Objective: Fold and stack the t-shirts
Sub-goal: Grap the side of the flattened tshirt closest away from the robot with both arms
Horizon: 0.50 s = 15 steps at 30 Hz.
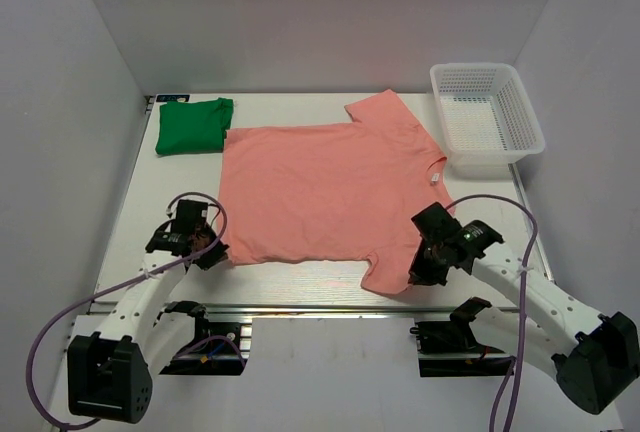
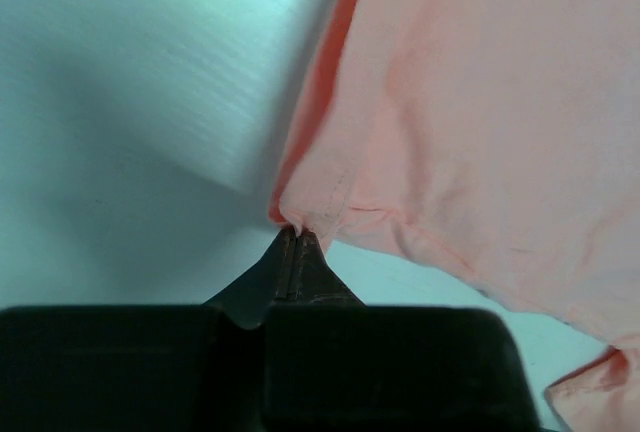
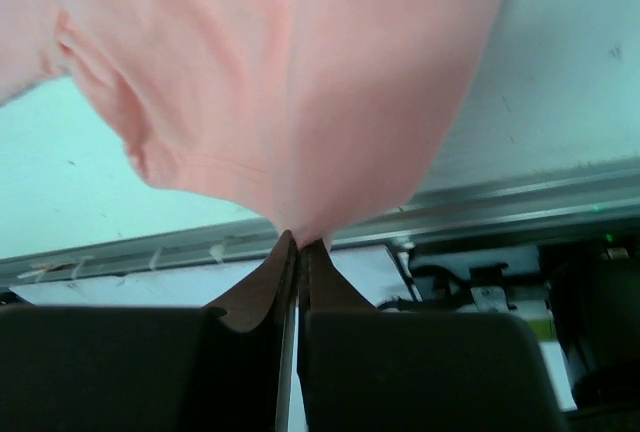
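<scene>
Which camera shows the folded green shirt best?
The top external view: the bright green folded cloth t-shirt lies whole at the far left corner of the white table. Both wrist views show none of it, only the salmon-pink cloth t-shirt up close.

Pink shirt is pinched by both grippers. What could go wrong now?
The left gripper and right gripper each hold only a thin edge of the pink shirt, so it could slip out. Its far corner lies beside the folded green shirt, so pulling might drag that.
</scene>
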### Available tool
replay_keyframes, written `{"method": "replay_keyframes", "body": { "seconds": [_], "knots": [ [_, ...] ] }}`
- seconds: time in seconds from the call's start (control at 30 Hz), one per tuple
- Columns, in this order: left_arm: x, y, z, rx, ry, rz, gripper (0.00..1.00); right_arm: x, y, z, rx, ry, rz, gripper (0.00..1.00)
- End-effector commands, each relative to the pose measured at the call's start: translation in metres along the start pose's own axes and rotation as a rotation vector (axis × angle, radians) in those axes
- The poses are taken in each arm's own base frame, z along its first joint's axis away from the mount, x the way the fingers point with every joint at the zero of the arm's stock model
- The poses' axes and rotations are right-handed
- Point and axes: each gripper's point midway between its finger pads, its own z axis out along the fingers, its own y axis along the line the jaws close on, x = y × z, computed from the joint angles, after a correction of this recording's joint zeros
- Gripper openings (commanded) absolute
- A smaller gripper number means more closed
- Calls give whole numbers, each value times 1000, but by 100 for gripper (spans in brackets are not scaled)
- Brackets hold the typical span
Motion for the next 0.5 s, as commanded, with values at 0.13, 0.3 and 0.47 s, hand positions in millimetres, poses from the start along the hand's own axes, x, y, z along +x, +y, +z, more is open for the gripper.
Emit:
{"method": "replay_keyframes", "body": {
  "seconds": [0.13,0.3,0.47],
  "knots": [
    [-68,-63,-20,167,-163,-15,0,-79,54,-21,-96,-278,-33,0],
    [-83,-85,-4,176,-140,-12,0,-137,71,-42,-122,-492,39,0],
    [-116,-111,-1,187,-182,-27,0,-185,77,-62,-123,-649,88,0]
  ]
}}
